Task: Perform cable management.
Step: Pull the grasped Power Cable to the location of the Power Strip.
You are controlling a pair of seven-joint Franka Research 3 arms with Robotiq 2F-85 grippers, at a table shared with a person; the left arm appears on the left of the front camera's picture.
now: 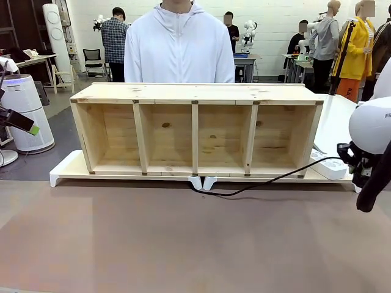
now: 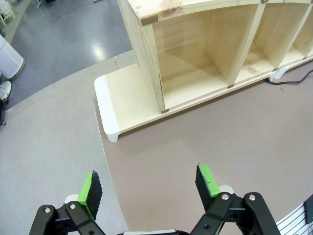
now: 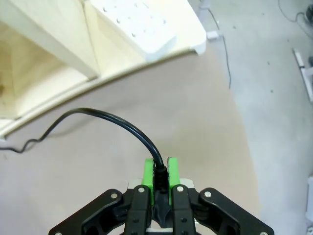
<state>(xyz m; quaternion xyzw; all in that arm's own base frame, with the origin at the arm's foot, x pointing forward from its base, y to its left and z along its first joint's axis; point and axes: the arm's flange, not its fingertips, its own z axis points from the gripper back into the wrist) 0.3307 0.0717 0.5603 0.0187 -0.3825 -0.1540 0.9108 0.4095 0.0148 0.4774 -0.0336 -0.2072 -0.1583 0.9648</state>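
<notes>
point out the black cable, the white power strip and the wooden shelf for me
thin glossy black cable (image 3: 117, 120), right wrist view, top of its arc
white rectangular power strip (image 3: 137, 24), right wrist view, socket face
pale wooden four-bay shelf (image 1: 195, 93), front view, top board

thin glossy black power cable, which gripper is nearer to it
Right. The right gripper is shut on the black cable; the left gripper hangs open over the brown table, by the wooden shelf's other end.

On the white rounded joint of the right arm, at the right edge of the scene in the front view, dark printed letters begin with what looks like "FR". The picture's edge cuts off the rest.
</notes>
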